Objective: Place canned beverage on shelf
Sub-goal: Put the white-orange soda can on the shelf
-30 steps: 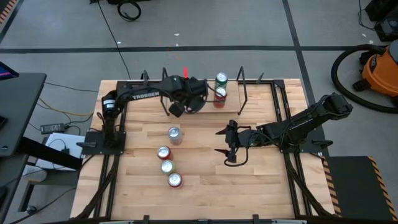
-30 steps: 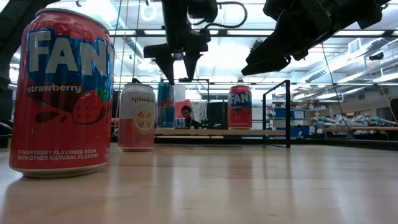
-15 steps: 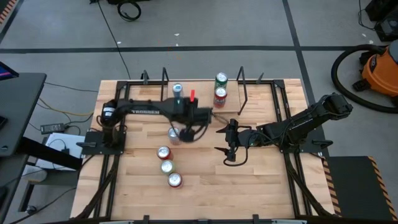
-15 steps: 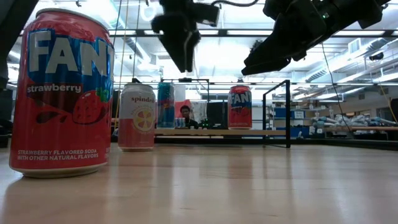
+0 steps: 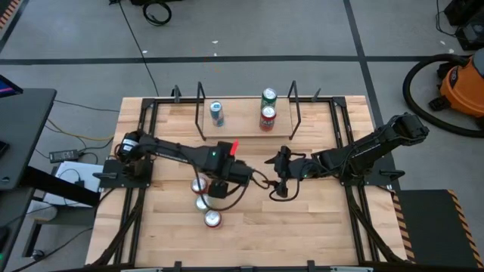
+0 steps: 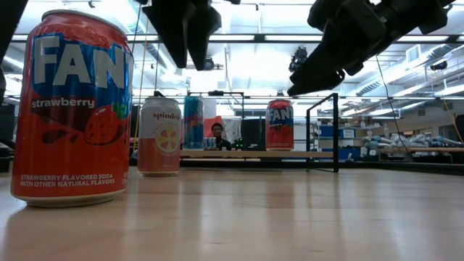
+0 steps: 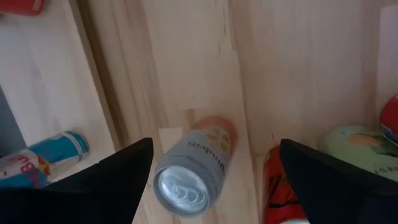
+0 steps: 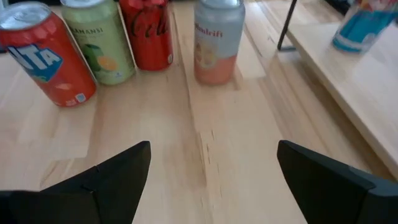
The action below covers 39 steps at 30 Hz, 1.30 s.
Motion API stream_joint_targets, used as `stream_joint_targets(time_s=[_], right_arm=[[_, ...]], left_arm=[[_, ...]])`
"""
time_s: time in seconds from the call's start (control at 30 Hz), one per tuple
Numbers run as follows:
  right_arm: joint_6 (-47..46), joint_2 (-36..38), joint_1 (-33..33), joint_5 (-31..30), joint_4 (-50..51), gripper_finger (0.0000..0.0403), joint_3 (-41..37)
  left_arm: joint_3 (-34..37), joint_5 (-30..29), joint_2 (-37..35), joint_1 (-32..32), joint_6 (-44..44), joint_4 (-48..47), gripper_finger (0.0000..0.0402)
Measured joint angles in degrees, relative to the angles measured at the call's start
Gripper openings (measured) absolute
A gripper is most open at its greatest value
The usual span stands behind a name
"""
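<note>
The shelf (image 5: 246, 113) stands at the table's far edge. A blue can (image 5: 216, 113), a green can (image 5: 268, 97) and a red can (image 5: 266, 117) stand upright on its plank. A pink Spindrift can (image 7: 193, 168) stands on the table at the far end of a row of cans (image 5: 203, 202). My left gripper (image 5: 217, 183) is open above that row, fingers pointing down, with the Spindrift can showing between them (image 7: 230, 186). My arm hides that can in the high view. My right gripper (image 5: 274, 175) is open and empty at mid-table, facing the row (image 8: 211, 186).
The row holds a red Coca-Cola can (image 8: 146, 34), a green can (image 8: 99, 40) and a red Fanta can (image 8: 43, 53), which stands nearest the front (image 6: 72, 109). Black rod uprights (image 5: 295, 109) close the shelf's ends. Bare tabletop (image 5: 318, 227) lies at the near right.
My left gripper has come away from the shelf toward the table's near edge and now hangs over the row of cans. The blue can, hidden behind it a second ago, stands upright on the shelf plank.
</note>
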<state>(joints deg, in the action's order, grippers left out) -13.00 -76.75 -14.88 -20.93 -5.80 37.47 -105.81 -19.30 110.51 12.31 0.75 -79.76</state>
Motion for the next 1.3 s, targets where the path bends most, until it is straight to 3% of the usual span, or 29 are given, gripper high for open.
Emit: stream_joint_targets(time_s=[0.3, 0.4, 0.7, 0.83, 1.03, 1.3], right_arm=[[-6.45, -1.45, -0.06, 2.94, 3.76, 0.0362, 0.00], [-7.53, -4.20, -0.08, 3.74, 1.65, 0.0362, 0.00], [-6.35, -7.94, -0.05, 3.73, -3.60, 0.0362, 0.01], [-4.99, -6.49, -0.16, 3.30, -3.58, 0.0362, 0.02], [-1.77, -4.33, -1.63, 2.38, -3.22, 0.0362, 0.02], [-0.94, -4.24, -3.39, -0.52, -2.78, 0.0362, 0.02]], left_arm=[[20.35, -2.29, -11.02, 3.80, 1.09, 14.31, 0.0339], [23.33, -2.28, -14.72, 5.14, 4.50, 12.53, 0.0327], [23.69, 2.05, -20.14, 2.55, 15.23, 9.55, 0.0302], [23.73, 0.07, -18.98, -0.44, 16.68, 9.69, 0.0295], [23.75, -0.61, -17.88, -5.07, 16.32, 10.01, 0.0295], [23.75, -0.53, -17.80, -6.28, 7.32, 10.13, 0.0295]])
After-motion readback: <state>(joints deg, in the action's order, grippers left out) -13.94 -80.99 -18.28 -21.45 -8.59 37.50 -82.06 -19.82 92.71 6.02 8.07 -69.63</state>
